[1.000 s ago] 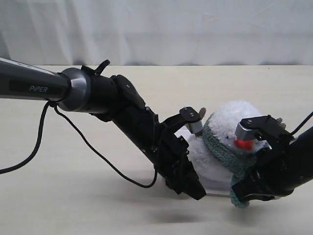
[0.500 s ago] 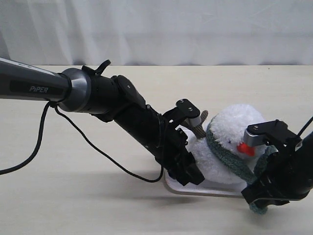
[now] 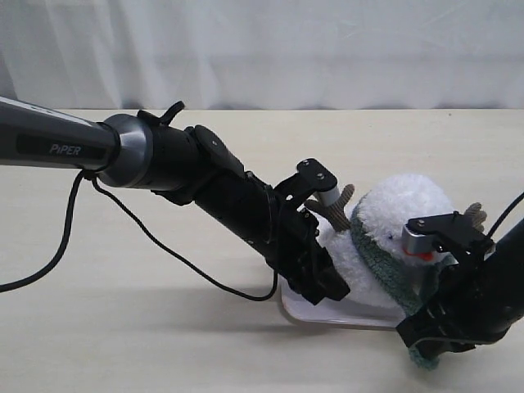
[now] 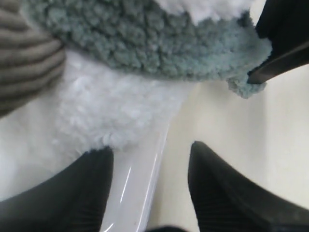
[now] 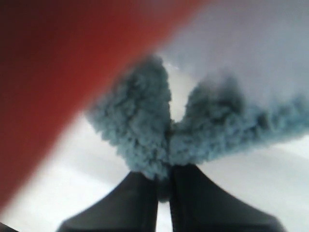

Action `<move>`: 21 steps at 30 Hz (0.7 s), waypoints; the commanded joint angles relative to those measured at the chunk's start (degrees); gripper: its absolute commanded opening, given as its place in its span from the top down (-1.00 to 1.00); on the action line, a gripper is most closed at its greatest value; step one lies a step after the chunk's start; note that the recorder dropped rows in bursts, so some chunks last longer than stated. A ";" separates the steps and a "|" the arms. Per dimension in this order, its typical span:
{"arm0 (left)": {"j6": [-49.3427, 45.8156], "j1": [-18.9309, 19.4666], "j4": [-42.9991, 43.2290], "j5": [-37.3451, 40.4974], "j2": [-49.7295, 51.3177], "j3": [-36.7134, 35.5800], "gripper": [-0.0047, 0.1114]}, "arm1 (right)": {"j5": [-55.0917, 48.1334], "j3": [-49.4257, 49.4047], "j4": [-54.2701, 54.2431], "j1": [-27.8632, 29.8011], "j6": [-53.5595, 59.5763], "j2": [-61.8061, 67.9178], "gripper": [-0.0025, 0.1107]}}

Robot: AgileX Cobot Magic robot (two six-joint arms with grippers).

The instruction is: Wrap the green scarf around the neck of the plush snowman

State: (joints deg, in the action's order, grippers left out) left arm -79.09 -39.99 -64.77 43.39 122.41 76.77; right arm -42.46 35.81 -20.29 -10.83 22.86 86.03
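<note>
now the right gripper is pinching the fuzzy, limp-looking scarf near its end, a sensible hold. left gripper is hanging wide and empty.

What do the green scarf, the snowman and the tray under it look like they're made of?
The green scarf: fuzzy fleece, matte; nubby curled pile shows. The plush snowman: fluffy white plush fabric, soft loose fibres. The tray: probably smooth white plastic, glossy; it carries a bright reflection streak.

Grey PiPER-marked link, silver collar, black jointed arms, thin black cable
</note>
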 commanded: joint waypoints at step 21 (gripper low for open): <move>-0.31 -0.05 0.32 0.85 0.01 0.03 0.11 | -7.18 3.34 1.36 0.06 -0.13 -4.78 -0.22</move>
State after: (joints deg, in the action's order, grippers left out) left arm -79.21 -39.99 -64.64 43.82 122.41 76.77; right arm -48.56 38.91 -19.26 -10.83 22.86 82.83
